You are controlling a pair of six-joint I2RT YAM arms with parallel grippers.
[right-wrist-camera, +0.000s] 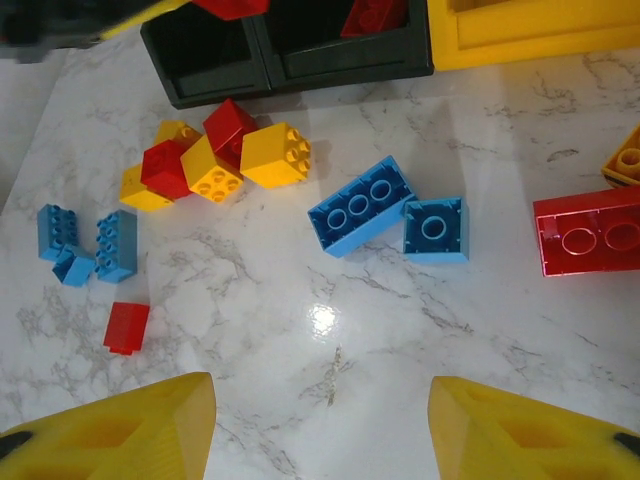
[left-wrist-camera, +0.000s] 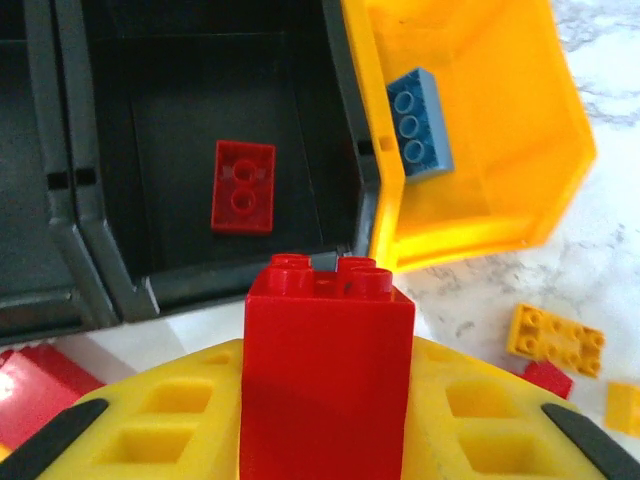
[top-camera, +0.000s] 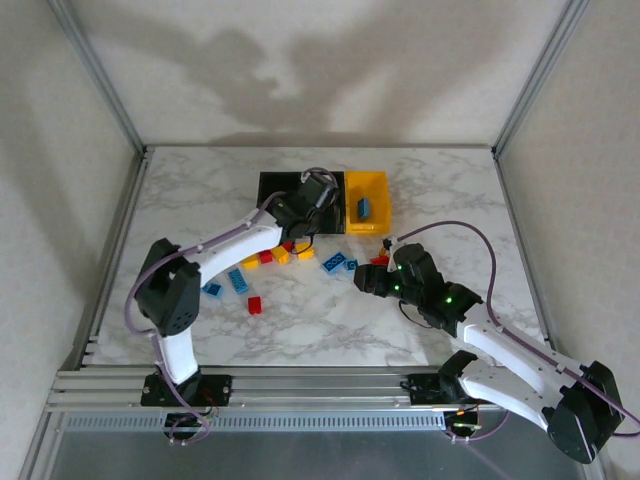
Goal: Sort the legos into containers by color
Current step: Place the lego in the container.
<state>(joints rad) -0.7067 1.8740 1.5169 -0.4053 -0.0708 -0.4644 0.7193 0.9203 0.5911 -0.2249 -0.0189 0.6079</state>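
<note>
The left arm stretches forward and to the right from its base. Its elbow is bent high on the left, and the forearm slants up to the containers. The left tool is closed narrow on a red brick whose studs point forward, with the yellow pads pressed against its two sides. Straight ahead of this tool is the middle black bin, with a flat red lego on its floor. The tool sits just short of that bin's near wall. Ahead and to its right is the yellow bin, which holds a blue lego. Ahead and to its left is the other black bin. Below and to the right of the tool, a yellow lego rests on the bench.

The right arm bends inward from its base, with the wrist turned toward the middle of the bench. The right tool stands wide and hovers over bare marble, its fingers well apart with nothing between them. Ahead of it lie two blue legos, touching each other, and ahead to its right is a long red lego. Ahead to its left is a heap of yellow and red legos. Further left are some small blue legos and a small red lego.
</note>
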